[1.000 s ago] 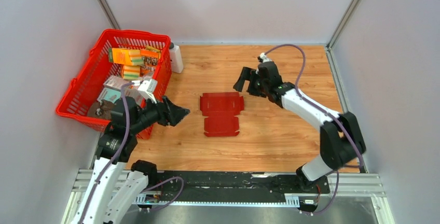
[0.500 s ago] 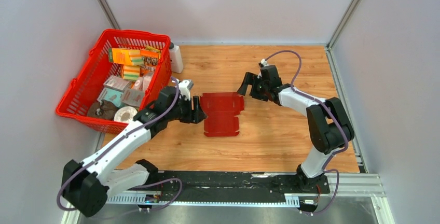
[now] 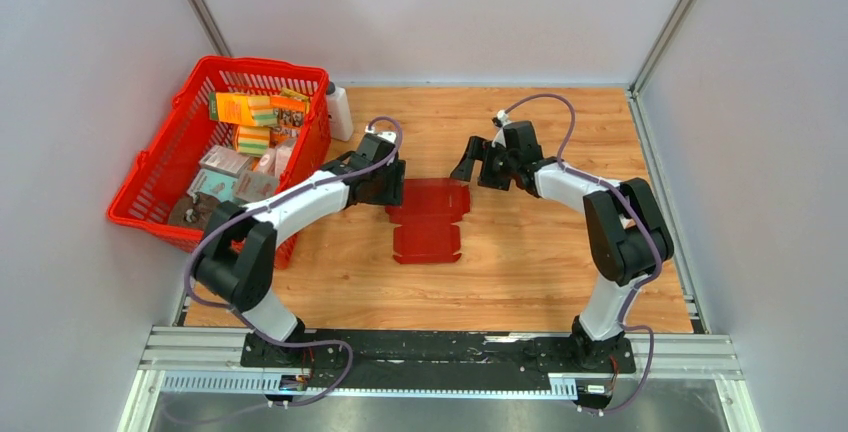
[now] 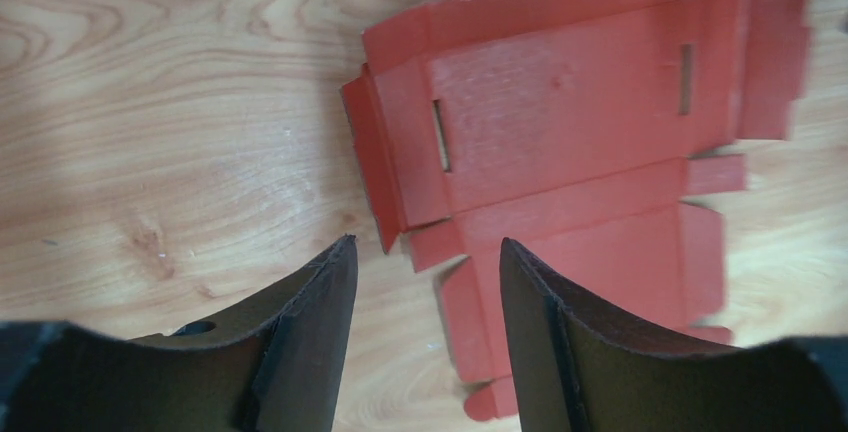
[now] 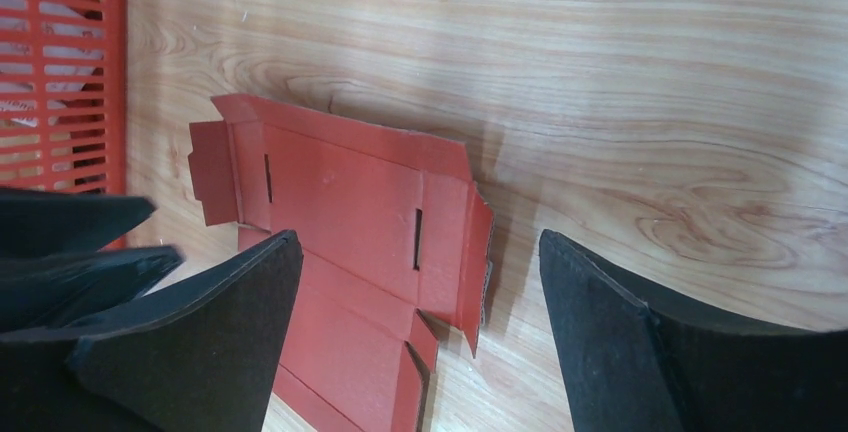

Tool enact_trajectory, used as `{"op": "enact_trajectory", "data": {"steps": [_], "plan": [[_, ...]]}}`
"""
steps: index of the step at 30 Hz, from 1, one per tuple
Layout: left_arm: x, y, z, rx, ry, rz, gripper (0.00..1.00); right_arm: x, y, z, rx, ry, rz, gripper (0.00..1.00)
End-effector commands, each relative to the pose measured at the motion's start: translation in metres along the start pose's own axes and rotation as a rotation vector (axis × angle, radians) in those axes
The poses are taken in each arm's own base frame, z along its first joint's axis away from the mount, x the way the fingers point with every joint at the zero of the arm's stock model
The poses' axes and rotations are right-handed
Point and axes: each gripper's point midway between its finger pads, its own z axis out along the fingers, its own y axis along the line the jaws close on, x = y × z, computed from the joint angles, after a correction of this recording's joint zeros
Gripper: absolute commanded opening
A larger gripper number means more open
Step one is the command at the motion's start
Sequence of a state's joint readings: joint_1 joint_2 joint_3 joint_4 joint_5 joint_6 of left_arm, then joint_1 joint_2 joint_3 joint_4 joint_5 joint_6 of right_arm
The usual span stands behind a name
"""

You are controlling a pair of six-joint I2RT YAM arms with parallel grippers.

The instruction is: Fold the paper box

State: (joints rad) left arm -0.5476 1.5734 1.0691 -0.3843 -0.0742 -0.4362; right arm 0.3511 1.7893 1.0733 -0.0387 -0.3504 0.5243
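left gripper (image 4: 425, 248) hangs over the wooden surface (image 4: 170, 122), jaws spread apart and empty, flat paper box (image 4: 560, 122) lying unfolded just ahead.

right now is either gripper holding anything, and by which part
Nothing held: the left gripper and right gripper are open, the paper box flat on the table.

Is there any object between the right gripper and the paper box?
Nothing visible stands in the way. The right gripper hovers, jaws open, near the far right corner of the paper box, with only wooden table between them.
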Motion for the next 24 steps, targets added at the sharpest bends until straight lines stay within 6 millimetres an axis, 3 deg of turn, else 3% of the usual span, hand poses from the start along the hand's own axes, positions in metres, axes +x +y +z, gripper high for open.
{"op": "enact_trajectory", "data": {"steps": [1, 13, 16, 17, 19, 21, 23, 24], "plan": [[-0.007, 0.006, 0.017, -0.055, -0.006, 0.026, 0.61, -0.019, 0.024, 0.002, -0.101, -0.03, -0.068, 0.91], [0.001, 0.015, 0.048, -0.049, 0.008, 0.001, 0.52, -0.02, 0.027, 0.001, -0.122, -0.026, -0.092, 0.9], [0.002, 0.019, 0.055, -0.058, 0.032, 0.005, 0.43, -0.023, 0.031, -0.001, -0.14, -0.033, -0.126, 0.9], [0.001, 0.018, 0.057, -0.051, 0.034, 0.011, 0.33, -0.025, 0.034, -0.003, -0.146, -0.04, -0.143, 0.91], [0.0, 0.017, 0.058, -0.038, 0.027, 0.035, 0.24, -0.028, 0.037, -0.006, -0.149, -0.047, -0.17, 0.95], [0.0, 0.017, 0.057, -0.029, 0.026, 0.055, 0.1, -0.032, 0.039, -0.008, -0.145, -0.044, -0.22, 0.96], [-0.005, 0.012, 0.05, 0.001, 0.013, 0.092, 0.0, -0.027, 0.037, -0.006, -0.155, -0.012, -0.258, 0.96], [-0.005, 0.011, 0.047, 0.01, 0.011, 0.102, 0.0, -0.03, 0.04, -0.006, -0.166, -0.013, -0.277, 0.96]]}}
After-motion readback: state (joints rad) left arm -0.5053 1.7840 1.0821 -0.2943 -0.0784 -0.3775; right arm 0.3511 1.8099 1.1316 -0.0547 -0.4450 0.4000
